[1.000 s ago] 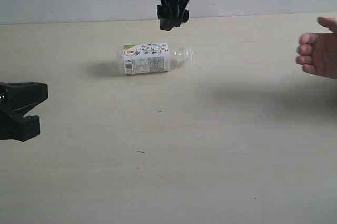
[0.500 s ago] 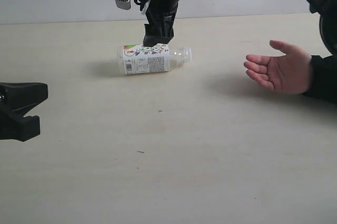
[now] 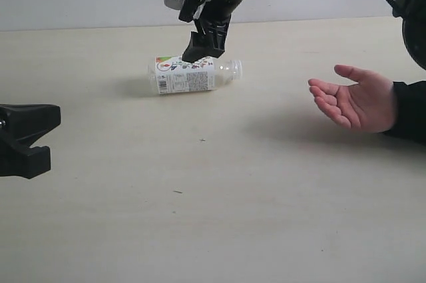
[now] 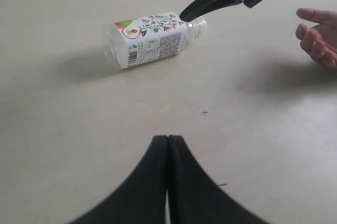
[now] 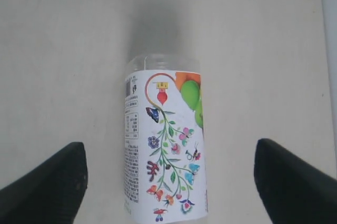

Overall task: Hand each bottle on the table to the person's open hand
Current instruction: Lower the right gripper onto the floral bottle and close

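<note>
— Where is the bottle?

— The short bottle (image 3: 188, 74) with the white floral label lies on its side on the table (image 3: 233, 216), towards the far edge. Its neck points to the right in the exterior view, the side where the person's hand is.

— And the tool over it?

— The right gripper (image 3: 202, 48) hangs directly above the label. Its jaws are spread wide. From the wrist camera, one dark finger (image 5: 47, 184) stands on either side of the bottle, both apart from its sides, with the label lying between them.

— Are the tips touching the bottle?

— From the exterior view they sit right at the top of the label, but I cannot tell whether they make contact. The wrist view shows clear table between each finger and the bottle.

— The other arm?

— The left gripper (image 4: 167, 182) is high above the table at the left edge, well apart from the bottle, with its fingers pressed together on nothing.

— And the hand?

— The person's hand (image 3: 356, 102) is open, palm up, just above the table at the right, well apart from the bottle's neck.
</note>
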Tool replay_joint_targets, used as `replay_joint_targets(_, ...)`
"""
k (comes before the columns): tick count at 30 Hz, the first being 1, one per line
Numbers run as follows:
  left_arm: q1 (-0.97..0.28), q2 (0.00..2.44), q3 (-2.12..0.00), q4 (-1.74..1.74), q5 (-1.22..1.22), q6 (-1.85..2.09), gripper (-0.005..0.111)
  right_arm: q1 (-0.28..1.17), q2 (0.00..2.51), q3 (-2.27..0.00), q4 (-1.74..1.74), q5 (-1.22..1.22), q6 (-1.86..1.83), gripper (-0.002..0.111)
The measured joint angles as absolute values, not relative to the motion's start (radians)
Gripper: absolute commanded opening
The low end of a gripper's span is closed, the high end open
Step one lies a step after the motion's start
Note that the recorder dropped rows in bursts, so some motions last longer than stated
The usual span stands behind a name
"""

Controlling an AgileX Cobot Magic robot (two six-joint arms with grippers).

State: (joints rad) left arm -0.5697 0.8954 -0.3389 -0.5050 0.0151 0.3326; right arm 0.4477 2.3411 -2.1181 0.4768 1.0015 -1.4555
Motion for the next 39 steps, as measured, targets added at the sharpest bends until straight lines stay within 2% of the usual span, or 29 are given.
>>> replay_joint_targets(12, -0.570, 0.895, -0.339, -0.505, 0.015, 0.333, 0.000, 0.420, 2.331, -2.118, 0.455, 1.094, -1.443, 0.081)
replay_joint_targets(20, -0.570, 0.895, -0.339, -0.505, 0.015, 0.333, 0.000, 0.390, 2.349, -2.118, 0.425, 0.981, -1.487, 0.081)
replay_joint_targets(39, -0.570, 0.895, -0.339, -0.505, 0.015, 0.333, 0.000, 0.386, 2.464, -2.118, 0.518, 0.908, -1.606, 0.080)
